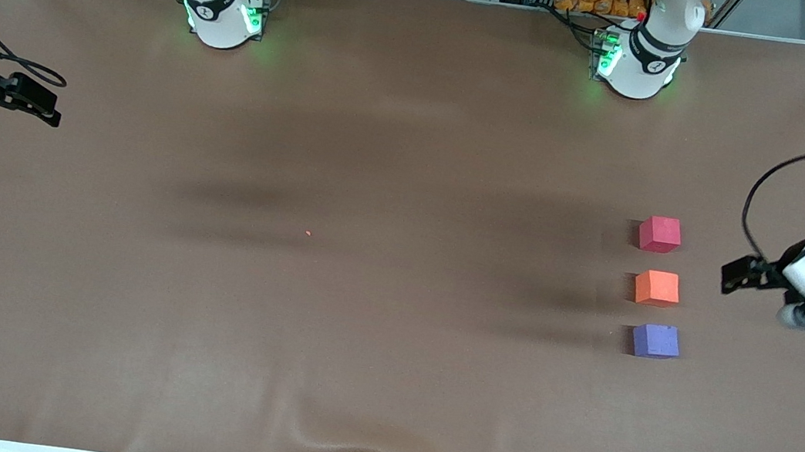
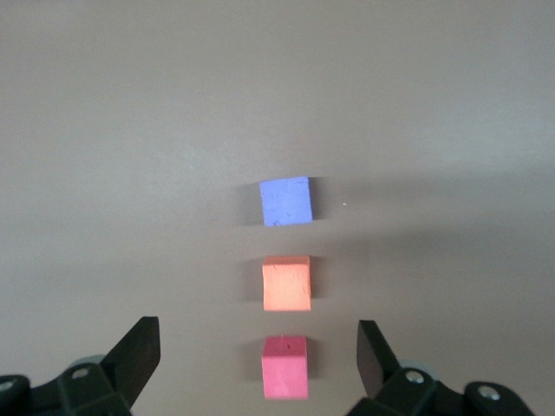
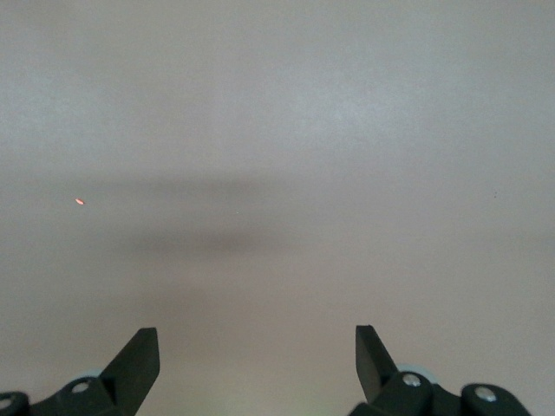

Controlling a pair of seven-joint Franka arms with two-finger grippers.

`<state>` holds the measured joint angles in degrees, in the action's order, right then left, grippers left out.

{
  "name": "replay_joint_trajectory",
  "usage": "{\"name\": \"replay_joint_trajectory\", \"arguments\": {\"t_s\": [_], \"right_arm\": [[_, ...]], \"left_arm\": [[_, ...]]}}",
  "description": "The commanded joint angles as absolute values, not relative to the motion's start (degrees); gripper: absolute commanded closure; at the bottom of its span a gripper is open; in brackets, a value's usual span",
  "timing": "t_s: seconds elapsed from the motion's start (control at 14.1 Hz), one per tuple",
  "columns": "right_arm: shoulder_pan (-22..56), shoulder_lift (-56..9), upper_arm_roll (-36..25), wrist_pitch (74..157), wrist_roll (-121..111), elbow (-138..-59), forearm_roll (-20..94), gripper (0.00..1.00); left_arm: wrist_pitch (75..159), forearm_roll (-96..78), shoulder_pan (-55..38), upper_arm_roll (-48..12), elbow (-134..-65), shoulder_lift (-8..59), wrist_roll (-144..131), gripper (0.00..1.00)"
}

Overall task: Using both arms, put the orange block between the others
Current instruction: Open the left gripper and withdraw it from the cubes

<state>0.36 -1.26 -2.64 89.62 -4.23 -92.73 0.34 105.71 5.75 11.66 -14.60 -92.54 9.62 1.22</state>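
Jaws spread and empty on left gripper [image 2: 258, 357] and right gripper [image 3: 257, 357], each over its own table [image 1: 367, 377] end; orange block [image 1: 656, 287] sits between red cube [image 1: 659, 234] and purple cube [image 1: 655, 341] near the left arm's end.

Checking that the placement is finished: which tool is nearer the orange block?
Left. The left tool is open beside the row, at its arm's end of the table, high above the surface. The right tool waits open at the other end.
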Motion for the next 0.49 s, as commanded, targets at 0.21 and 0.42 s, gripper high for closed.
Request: {"name": "replay_joint_trajectory", "arguments": {"t_s": [0.21, 0.42], "right_arm": [[0.88, -1.32, -2.90, 89.38, -4.83, -92.46, 0.44, 0.00], [1.05, -1.41, -2.90, 89.38, -4.83, -92.46, 0.44, 0.00]], "left_arm": [[93.61, 1.69, 12.31, -15.56, -84.81, 6.87, 1.41, 0.00], [90.98, 1.06, 10.30, -14.94, -85.34, 3.96, -0.78, 0.00]]}}
